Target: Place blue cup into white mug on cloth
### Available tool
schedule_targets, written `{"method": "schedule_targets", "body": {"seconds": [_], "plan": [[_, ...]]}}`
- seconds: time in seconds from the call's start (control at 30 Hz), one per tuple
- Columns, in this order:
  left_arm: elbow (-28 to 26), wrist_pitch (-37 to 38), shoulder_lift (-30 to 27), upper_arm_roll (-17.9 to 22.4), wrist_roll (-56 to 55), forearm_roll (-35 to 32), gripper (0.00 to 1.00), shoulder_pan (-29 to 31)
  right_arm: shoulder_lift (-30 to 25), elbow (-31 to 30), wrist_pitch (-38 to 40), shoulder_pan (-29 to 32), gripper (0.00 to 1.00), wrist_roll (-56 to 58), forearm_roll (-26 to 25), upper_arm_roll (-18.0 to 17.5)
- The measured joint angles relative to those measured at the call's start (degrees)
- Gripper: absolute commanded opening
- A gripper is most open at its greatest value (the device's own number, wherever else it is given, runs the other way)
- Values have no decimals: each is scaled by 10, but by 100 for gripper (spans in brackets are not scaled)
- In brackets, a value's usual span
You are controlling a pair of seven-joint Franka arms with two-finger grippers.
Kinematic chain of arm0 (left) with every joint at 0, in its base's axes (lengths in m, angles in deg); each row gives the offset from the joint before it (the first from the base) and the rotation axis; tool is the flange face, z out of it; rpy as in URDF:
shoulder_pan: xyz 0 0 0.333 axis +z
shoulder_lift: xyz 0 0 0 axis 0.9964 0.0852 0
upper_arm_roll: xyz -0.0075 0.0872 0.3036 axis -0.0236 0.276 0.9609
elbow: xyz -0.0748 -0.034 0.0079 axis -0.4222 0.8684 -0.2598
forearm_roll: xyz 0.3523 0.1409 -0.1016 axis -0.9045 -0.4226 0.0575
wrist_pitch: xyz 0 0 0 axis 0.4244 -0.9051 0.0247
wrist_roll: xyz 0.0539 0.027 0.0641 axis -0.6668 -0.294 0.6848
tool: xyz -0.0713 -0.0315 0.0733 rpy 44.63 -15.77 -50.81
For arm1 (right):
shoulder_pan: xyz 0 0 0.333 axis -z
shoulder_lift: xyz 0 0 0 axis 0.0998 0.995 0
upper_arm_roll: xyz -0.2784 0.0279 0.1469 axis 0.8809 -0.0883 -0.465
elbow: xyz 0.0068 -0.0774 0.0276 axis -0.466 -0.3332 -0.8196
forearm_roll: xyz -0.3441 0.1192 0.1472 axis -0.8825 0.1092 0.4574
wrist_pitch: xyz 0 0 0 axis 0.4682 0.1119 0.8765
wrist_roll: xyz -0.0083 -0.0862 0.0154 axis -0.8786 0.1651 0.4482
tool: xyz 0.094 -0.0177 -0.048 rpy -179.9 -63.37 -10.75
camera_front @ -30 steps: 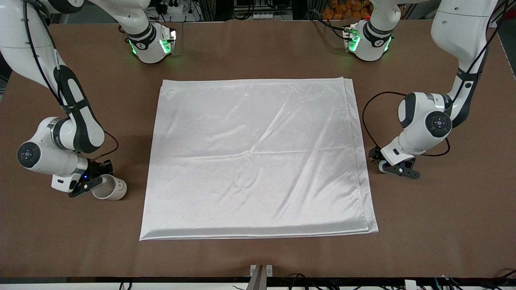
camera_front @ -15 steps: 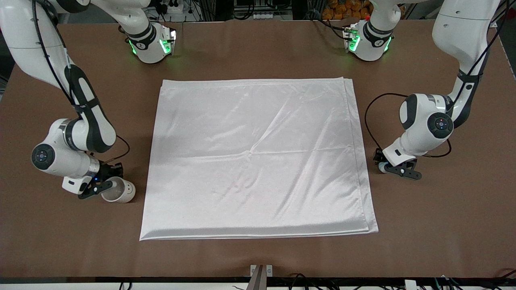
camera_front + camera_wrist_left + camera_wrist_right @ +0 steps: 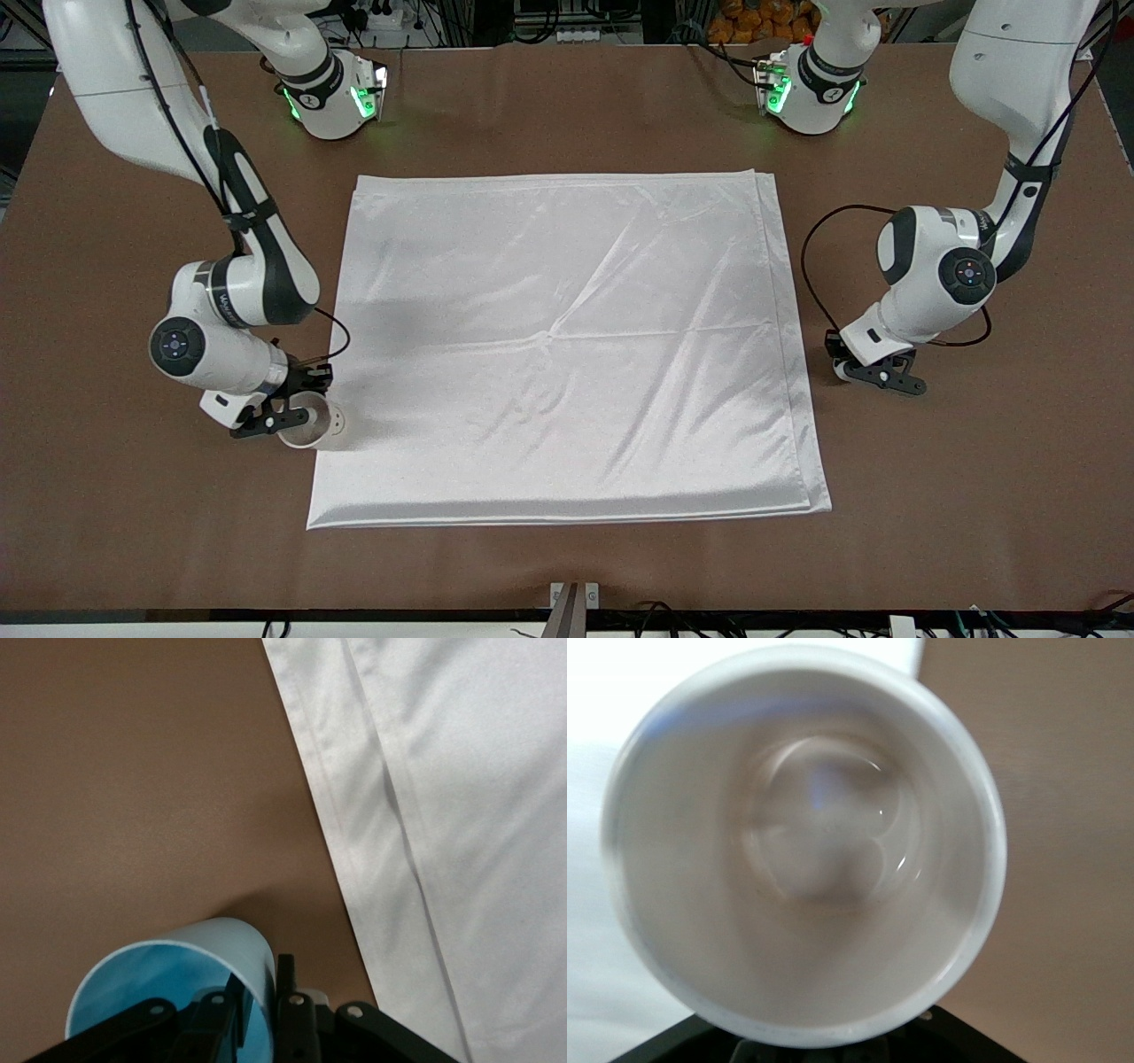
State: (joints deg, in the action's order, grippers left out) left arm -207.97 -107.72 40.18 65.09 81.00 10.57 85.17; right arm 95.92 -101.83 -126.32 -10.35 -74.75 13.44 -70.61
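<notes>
Right now your right tool [image 3: 285,409] is clamped on the rim of the white mug [image 3: 312,426], one finger inside the mouth and one outside. The mug hangs tilted at the cloth's [image 3: 567,346] edge toward the right arm's end of the tabletop [image 3: 567,567], partly over the fabric, partly over bare brown surface. Tiny dark dots show on its side in the front view. The right wrist view looks straight down into its glossy, off-white, round interior [image 3: 806,842].

Your left tool [image 3: 873,365] sits low just beside the cloth's edge toward the left arm's end. The left wrist view shows it pinching the wall of the blue cup [image 3: 177,988]: one finger [image 3: 208,1028] inside the bright blue interior, the other against the pale blue outer wall. The cup lies over bare tabletop, close to the cloth's doubled hem [image 3: 354,815] but not on it. In the front view the cup is hidden under the tool.

No readable writing or labels on mug, cup or cloth.

The cloth is shiny white, roughly square, creased, with folded edges. Nothing rests on its middle. The tabletop is matte brown.
</notes>
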Motion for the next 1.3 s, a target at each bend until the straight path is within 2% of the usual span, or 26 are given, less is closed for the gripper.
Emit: {"method": "schedule_targets", "body": {"seconds": [0.3, 0.57, 0.87, 1.3], "plan": [[3, -3, 0, 0, 0, 0, 0, 0, -9, 50, 57, -81, 0, -153, 1, -13], [10, -6, -12, 0, 0, 0, 0, 0, -10, 54, 56, -93, 0, -275, 2, -72], [14, -6, -59, 0, 0, 0, 0, 0, -10, 59, 35, -110, 0, -358, 4, -112], [16, 30, -141, -2, 0, 0, 0, -1, 8, 59, -9, -207, 0, -467, 3, -115]]}}
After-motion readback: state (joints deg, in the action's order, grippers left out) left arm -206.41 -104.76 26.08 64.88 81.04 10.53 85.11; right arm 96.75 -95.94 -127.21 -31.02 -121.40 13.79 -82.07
